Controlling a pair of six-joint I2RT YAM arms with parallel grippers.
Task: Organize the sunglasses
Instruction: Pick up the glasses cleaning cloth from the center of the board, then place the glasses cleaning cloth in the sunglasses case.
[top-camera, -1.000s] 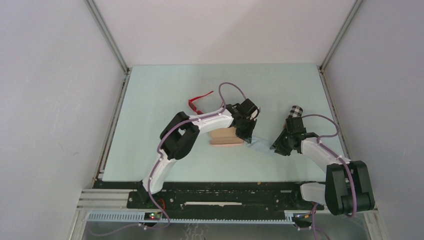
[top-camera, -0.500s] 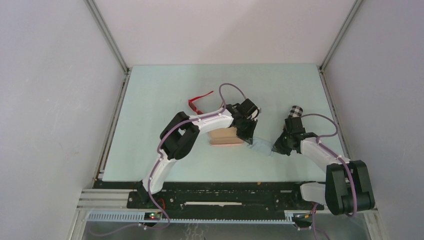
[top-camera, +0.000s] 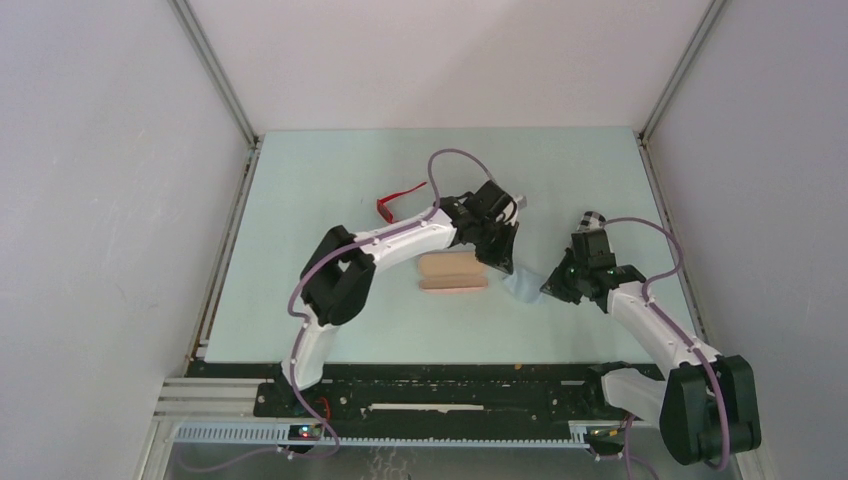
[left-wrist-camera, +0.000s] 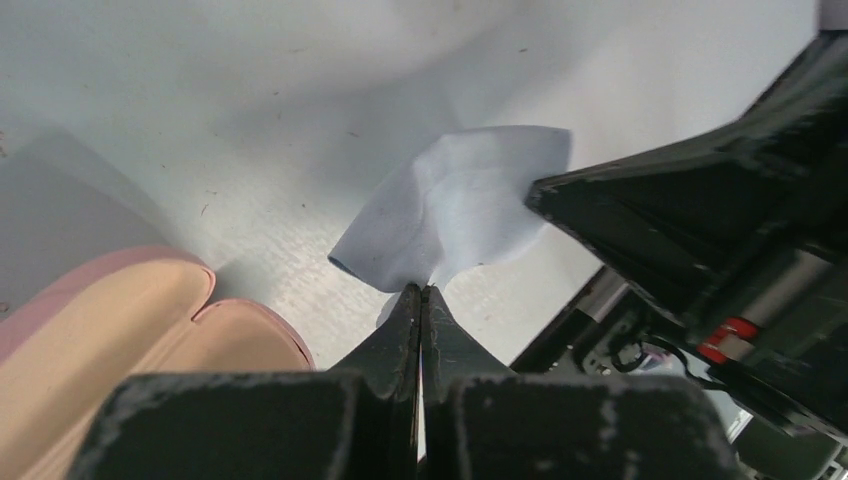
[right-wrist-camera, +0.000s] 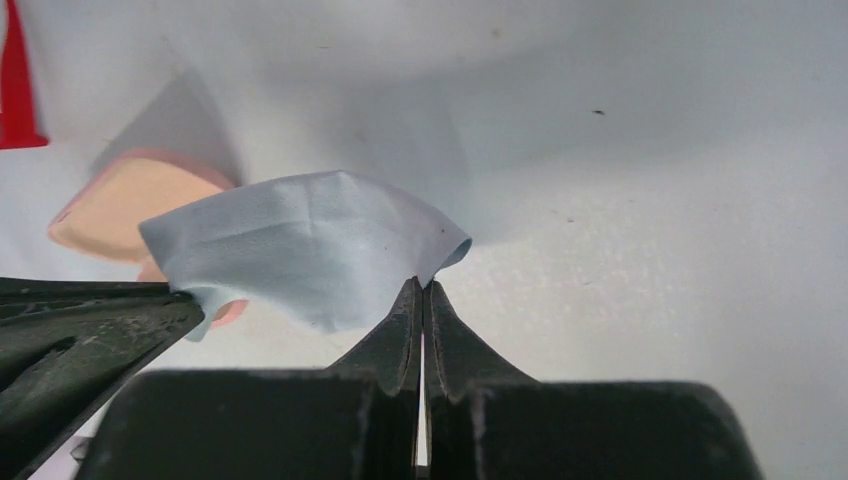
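Both left fingers (left-wrist-camera: 396, 342) and right fingers (right-wrist-camera: 397, 346) pinch the cloth (left-wrist-camera: 462, 208), red sunglasses (top-camera: 384, 207) well apart.

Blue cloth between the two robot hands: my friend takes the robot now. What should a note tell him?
Both shut: the left gripper pinches one corner of the pale blue cloth, the right gripper another, and the cloth is lifted between them.
The red sunglasses lie loose, beyond the pink case, which looks open.
The second pair is not in view.
Done: no glasses stowed that show.
Left: deal with the cloth, then put the glasses away.
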